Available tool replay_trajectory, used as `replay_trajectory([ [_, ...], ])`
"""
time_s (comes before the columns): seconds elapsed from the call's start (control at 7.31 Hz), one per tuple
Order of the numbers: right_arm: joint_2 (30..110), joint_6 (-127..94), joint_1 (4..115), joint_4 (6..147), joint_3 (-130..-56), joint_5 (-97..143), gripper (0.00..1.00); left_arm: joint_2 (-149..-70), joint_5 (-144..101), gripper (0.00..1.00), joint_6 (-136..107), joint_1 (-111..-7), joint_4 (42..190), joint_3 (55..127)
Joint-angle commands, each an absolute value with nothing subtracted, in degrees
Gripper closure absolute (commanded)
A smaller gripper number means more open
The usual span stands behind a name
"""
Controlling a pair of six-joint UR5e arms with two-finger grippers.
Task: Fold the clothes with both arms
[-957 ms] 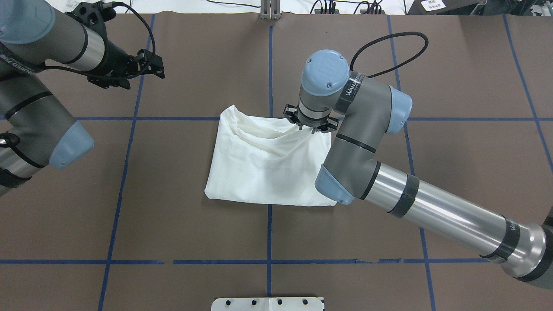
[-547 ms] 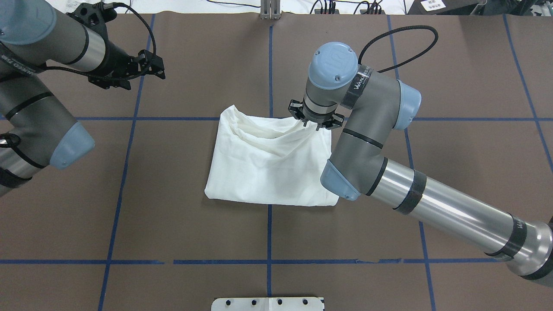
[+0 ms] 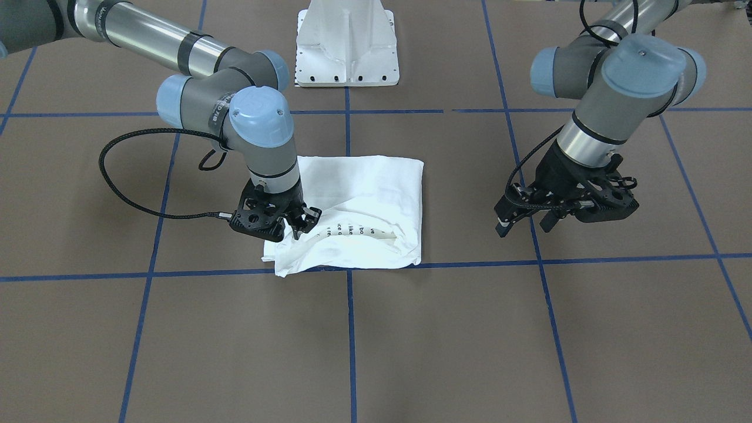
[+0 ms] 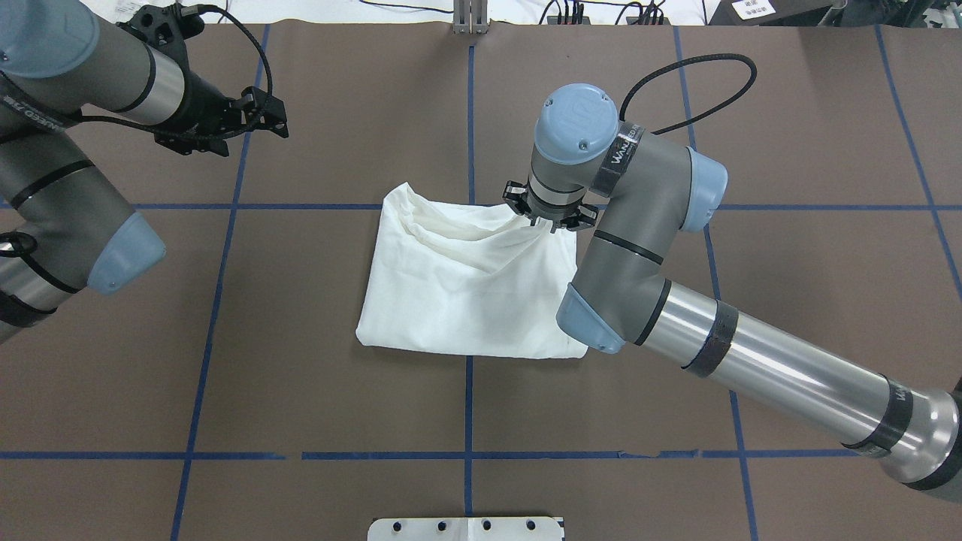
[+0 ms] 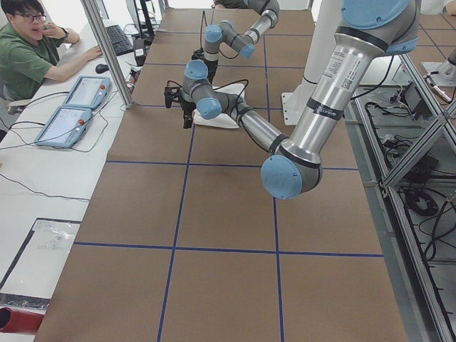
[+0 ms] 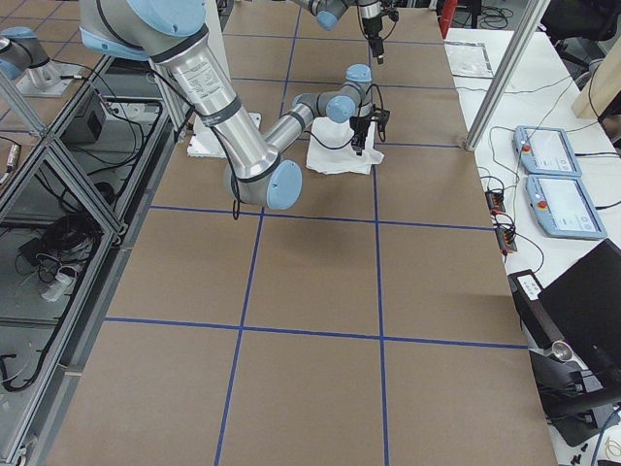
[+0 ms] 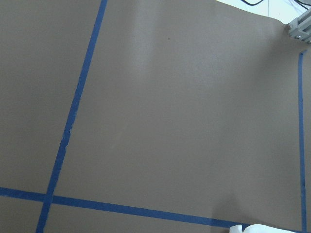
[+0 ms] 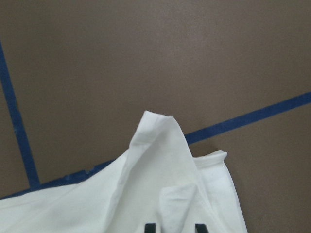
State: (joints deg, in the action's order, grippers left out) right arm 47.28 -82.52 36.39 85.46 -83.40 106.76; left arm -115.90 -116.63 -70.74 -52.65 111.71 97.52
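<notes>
A matte brown table cover spans the whole work surface, divided into large rectangles by strips of blue tape. A white metal pedestal base stands on the centre line at one long edge. Along the opposite edge runs a white side desk — on it lie two grey control tablets with pale blue screens, side by side, a black keyboard and a black mouse. A person in a green shirt sits at that desk, one hand raised. A silver aluminium post rises where desk and table meet.
</notes>
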Motion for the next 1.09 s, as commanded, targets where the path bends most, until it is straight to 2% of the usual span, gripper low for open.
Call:
replay_trajectory([
  [0.0, 47.2, -82.44, 36.39, 85.6, -83.14, 106.79, 1.0, -115.93, -116.63, 0.0, -70.84, -52.65, 111.71, 97.56],
  [0.41, 47.11, -82.35, 39.1, 87.96, -84.02, 109.06, 1.0, -115.93, -116.63, 0.01, -70.75, -52.65, 111.71, 97.38],
  [0.68, 46.76, -82.27, 41.57, 100.68, -87.09, 110.13, 1.0, -116.19, -116.63, 0.01, -70.93, -52.65, 111.71, 97.56],
  [0.82, 47.19, -82.35, 41.57, 100.81, -86.93, 109.95, 1.0, -116.28, -116.63, 0.01, -70.93, -52.65, 111.62, 97.82],
  [0.96, 47.11, -82.44, 41.57, 100.55, -86.75, 109.78, 0.92, -116.37, -116.63, 0.01, -70.93, -52.65, 111.62, 97.82],
])
